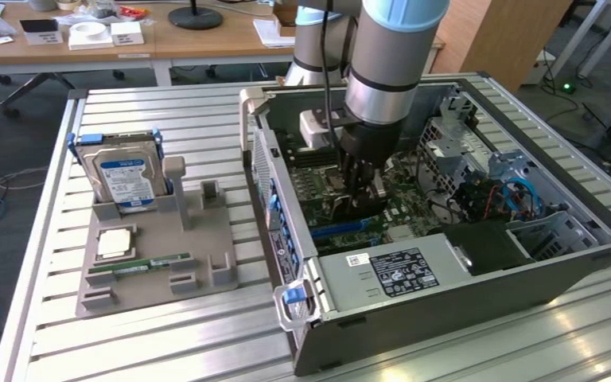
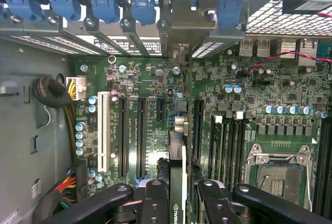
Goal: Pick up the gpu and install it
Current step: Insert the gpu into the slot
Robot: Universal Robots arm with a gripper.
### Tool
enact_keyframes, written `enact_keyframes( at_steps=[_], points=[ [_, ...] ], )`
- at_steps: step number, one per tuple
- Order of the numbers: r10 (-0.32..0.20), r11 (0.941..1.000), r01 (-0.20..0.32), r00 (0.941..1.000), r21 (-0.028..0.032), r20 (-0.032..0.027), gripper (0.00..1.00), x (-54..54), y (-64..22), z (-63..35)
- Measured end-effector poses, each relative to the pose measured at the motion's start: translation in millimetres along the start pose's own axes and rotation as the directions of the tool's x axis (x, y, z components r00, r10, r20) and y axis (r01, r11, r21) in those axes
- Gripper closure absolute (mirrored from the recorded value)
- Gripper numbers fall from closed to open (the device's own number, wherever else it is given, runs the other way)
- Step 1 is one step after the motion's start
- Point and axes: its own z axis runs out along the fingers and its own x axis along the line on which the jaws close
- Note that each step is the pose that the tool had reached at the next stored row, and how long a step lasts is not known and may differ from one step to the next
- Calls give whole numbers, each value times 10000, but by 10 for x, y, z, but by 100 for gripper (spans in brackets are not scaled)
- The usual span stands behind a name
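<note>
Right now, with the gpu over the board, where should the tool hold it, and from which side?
By its top edge, from above, pinching the two flat faces, as the tool seems to do. The gpu stands on edge, thin and flat, so those faces suit the jaws, and its lower edge is left free for the slots below.

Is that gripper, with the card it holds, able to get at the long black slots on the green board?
Probably yes. The gripper holds the gpu edge-on over the motherboard; the case is open, and nothing seems to lie between card and slots.
</note>
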Motion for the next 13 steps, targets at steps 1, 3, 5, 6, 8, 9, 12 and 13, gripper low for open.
enact_keyframes(
  at_steps=[1,3,5,6,8,9,12,13],
  points=[
    [-1,10000,1,10000,0,0,74,0,0,3],
    [-3,10000,3,10000,-1,0,74,0,1,8],
    [-8,10000,8,10000,0,0,74,0,1,15],
    [-10,10000,10,10000,-1,0,74,0,2,17],
    [-15,10000,15,10000,0,0,74,0,2,23],
    [-17,10000,17,10000,0,1,74,0,2,26],
    [-24,10000,24,10000,-1,-1,74,1,2,32],
    [-25,10000,25,10000,-1,0,74,0,3,34]
  ],
)
